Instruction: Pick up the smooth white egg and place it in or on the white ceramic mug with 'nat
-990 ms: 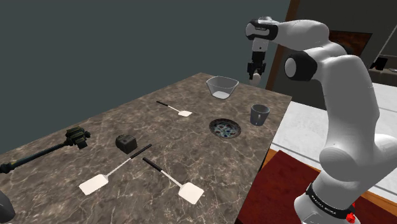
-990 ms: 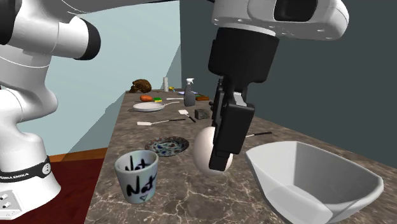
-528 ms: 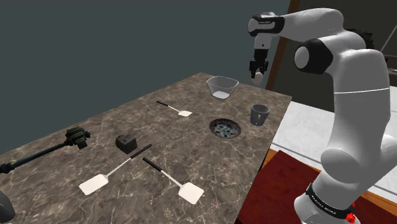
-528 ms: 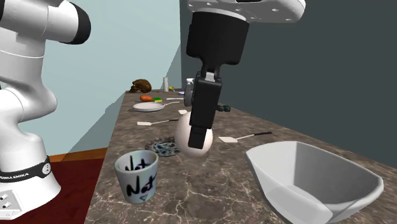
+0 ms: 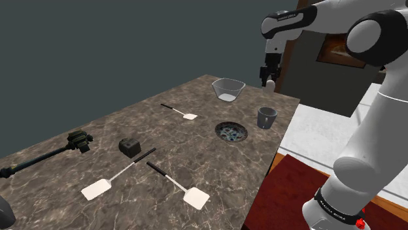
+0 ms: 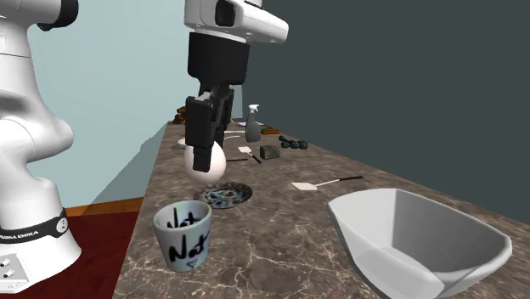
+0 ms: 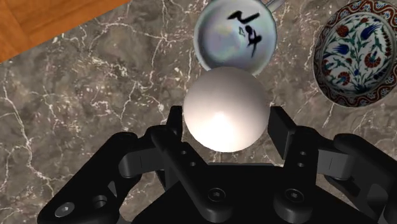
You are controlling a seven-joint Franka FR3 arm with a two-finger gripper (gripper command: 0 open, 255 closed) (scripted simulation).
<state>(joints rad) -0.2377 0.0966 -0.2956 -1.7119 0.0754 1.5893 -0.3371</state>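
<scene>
Fingers: the two black fingers (image 7: 175,127) are part-way closed, one pad pressed to each side of the egg, which they hold.
Egg: the smooth white egg (image 7: 226,108) is clasped in the air, clear of the counter; the second exterior view shows it (image 6: 206,161) higher than the mug and a little toward that view's right.
Gripper: the all-black gripper (image 7: 226,121) points downward; in the shoulder view it (image 5: 269,80) hangs high over the counter's far end.
Mug: the white mug (image 7: 235,35) with black script stands upright on the counter with its mouth open upward, just past the egg along the gripper's line of sight; it stands near the counter's edge (image 6: 182,235).
Patterned dish: a round dish (image 7: 356,54) with blue and red flower work lies flat just beside the mug.
Bowl: a pale squarish bowl (image 6: 420,242) sits on the counter, apart from the mug, at the second exterior view's lower right.
Counter: dark marble with white veins (image 5: 131,117).
Spatulas: three white-bladed spatulas lie in the shoulder view, one (image 5: 180,112) near the bowl and two (image 5: 114,176) (image 5: 180,186) well apart from it toward the near end.
Block: a small dark block (image 5: 129,146) lies beside the paired spatulas.
Arm: the white arm (image 5: 366,98) rises from the stand and reaches over the counter.
</scene>
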